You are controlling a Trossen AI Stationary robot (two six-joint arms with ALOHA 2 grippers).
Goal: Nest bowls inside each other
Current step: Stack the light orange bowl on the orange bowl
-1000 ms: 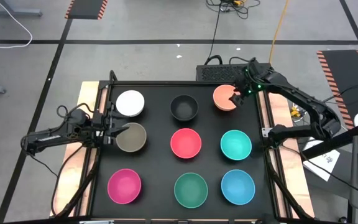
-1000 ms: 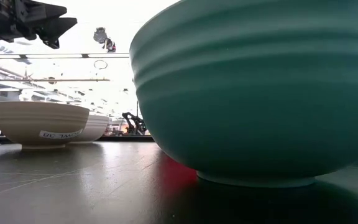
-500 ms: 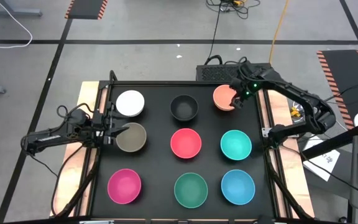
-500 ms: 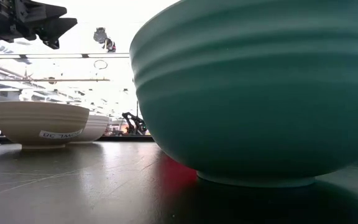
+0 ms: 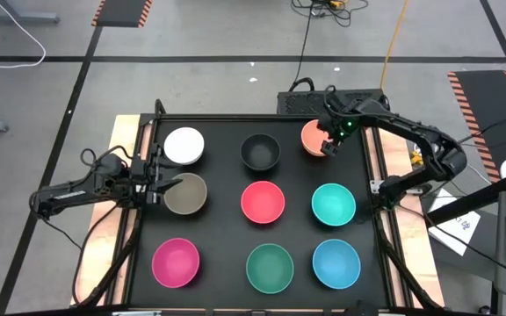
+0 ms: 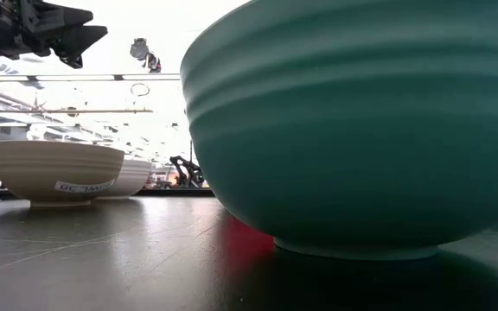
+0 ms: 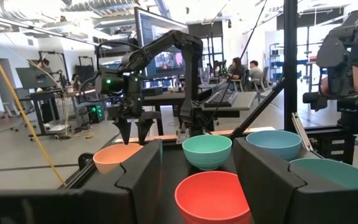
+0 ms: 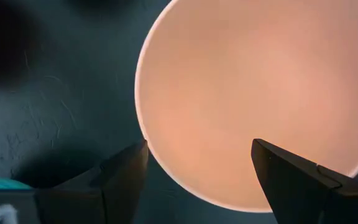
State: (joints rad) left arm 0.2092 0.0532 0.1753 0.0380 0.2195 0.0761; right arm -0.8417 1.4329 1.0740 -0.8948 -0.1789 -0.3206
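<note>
Peach bowl under right tool, spread wide, empty, one finger past rim

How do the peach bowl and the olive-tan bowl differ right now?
The peach bowl sits in the far right corner under the open right gripper; the olive-tan bowl sits mid-left beside the left gripper. Colour differs: peach versus dull tan. Both stand upright, empty, alike in size.

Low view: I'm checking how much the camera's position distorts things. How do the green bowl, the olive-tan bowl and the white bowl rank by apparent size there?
1. green bowl, filling most of the picture because it sits nearest the camera.
2. olive-tan bowl, farther back.
3. white bowl, mostly hidden behind the olive-tan one, so unsure.
</note>
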